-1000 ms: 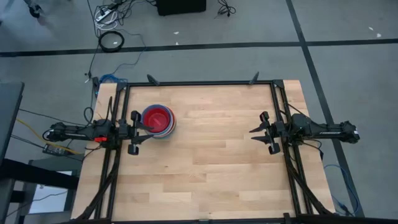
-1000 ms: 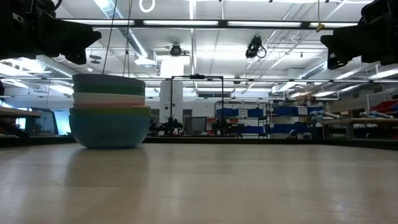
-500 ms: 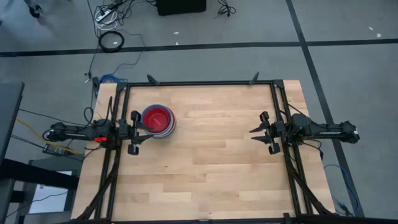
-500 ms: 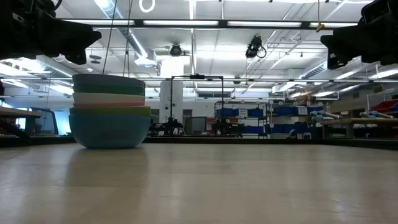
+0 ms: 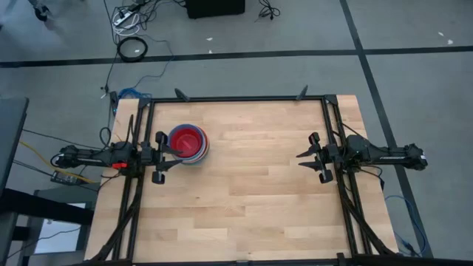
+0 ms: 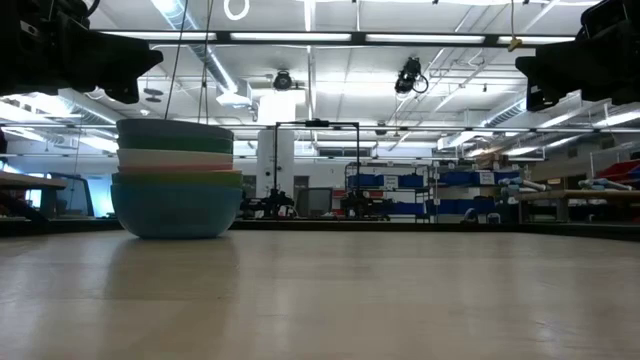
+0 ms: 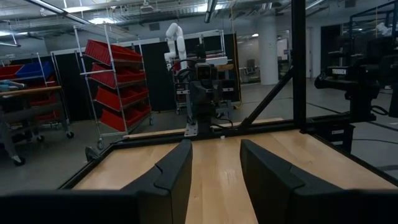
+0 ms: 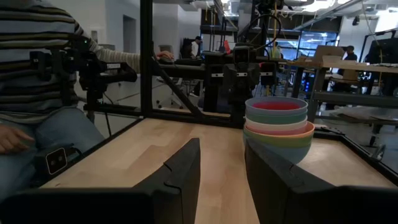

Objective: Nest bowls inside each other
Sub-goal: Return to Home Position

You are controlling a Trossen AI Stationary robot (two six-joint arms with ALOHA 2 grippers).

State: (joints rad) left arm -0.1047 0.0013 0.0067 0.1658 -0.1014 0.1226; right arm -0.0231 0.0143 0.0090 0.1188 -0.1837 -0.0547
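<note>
The bowls (image 5: 188, 142) stand nested in one stack on the table's left half. A light blue bowl (image 6: 177, 211) is at the bottom, resting on the wood, and a red one (image 8: 276, 106) lies innermost on top. My left gripper (image 5: 176, 153) hovers level just beside and above the stack's left side, open, with nothing between its fingers (image 7: 214, 180). My right gripper (image 5: 300, 157) hangs level over the table's right half, far from the stack, open and empty (image 8: 222, 174). The left wrist view does not show the bowls.
A black frame (image 5: 236, 98) runs along the table's far edge and both sides. Bare wood (image 5: 251, 185) lies between the two arms. A seated person in a striped top (image 8: 37, 62) shows beyond the table's near edge.
</note>
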